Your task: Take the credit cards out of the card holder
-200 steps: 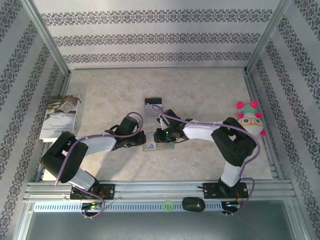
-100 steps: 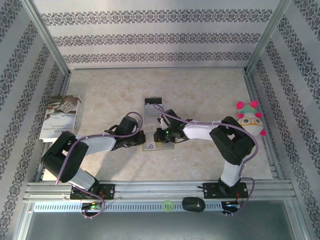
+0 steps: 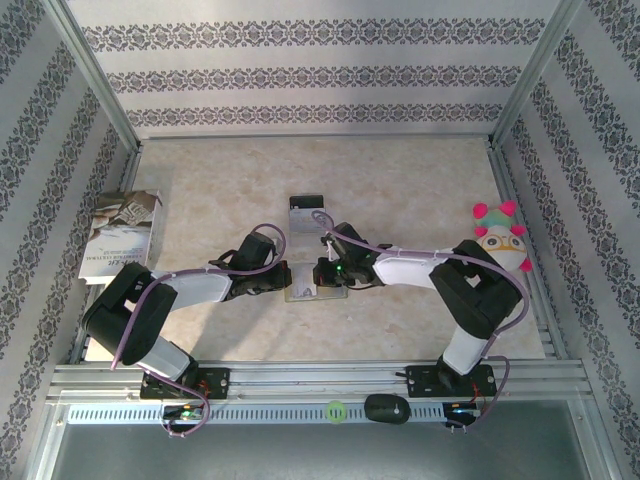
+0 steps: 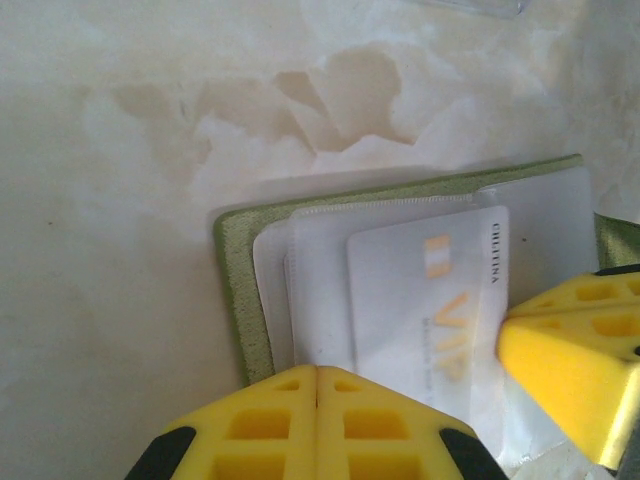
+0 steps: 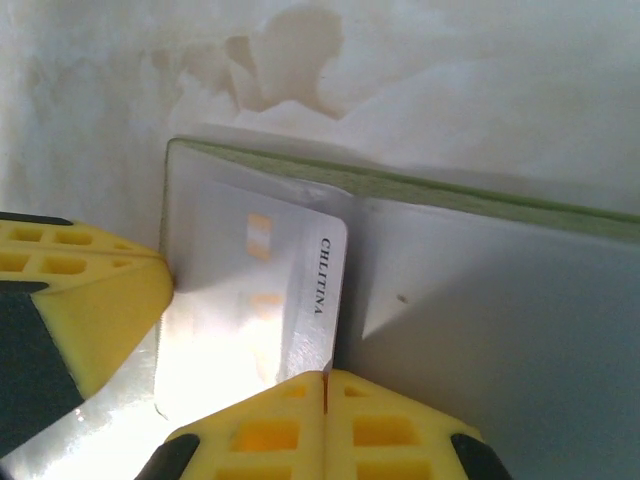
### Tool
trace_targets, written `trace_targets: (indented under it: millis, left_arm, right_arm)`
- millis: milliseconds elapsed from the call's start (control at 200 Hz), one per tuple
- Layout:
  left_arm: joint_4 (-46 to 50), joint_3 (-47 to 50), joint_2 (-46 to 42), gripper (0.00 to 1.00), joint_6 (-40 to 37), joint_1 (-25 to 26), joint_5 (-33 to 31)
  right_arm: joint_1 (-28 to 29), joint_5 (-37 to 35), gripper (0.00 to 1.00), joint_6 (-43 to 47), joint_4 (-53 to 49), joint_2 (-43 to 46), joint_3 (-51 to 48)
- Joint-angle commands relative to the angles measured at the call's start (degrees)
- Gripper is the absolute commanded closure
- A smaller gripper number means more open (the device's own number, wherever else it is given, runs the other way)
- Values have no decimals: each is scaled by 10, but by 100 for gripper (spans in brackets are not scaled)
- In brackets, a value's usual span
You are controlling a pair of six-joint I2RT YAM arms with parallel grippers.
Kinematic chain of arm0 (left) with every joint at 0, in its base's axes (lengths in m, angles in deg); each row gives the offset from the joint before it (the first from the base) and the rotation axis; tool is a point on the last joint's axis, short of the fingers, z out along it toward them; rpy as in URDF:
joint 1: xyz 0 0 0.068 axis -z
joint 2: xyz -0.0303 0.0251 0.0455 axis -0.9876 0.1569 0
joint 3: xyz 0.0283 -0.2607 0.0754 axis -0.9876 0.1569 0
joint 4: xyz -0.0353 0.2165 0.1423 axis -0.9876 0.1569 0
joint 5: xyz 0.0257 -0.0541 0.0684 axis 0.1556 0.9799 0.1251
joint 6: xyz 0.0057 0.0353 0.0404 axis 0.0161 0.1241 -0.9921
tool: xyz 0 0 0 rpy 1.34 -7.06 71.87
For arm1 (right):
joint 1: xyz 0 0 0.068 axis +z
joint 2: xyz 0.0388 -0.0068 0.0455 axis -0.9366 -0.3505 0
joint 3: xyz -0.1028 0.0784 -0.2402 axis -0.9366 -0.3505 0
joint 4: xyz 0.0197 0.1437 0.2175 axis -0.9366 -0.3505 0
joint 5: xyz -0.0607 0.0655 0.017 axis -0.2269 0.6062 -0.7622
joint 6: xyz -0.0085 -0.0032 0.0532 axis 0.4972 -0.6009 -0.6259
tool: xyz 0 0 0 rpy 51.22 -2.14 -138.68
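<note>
Card holder open — left gripper, right gripper both closed against it.

The credit card carries the word "CHLITINA" in small dark capitals running along one long edge. In the left wrist view the same credit card also shows large gold letters "VIP" with a faint, unreadable line beside them. The booklet at the table's left edge bears print too small to read.
</note>
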Motion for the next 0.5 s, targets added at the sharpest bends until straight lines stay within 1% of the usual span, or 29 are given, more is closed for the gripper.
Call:
trace_targets:
  millis: [0,190,495]
  left_arm:
    - [27,18,9,100,1,-3,-2]
    - [28,18,8,100,1,-4,-2]
    - [28,13,4,100,-1,-5,0]
  right_arm:
    - [4,-51,100,2,-36,24,-13]
    - [11,-90,100,10,-78,64,-11]
    - [33,-147,100,34,-146,87,23]
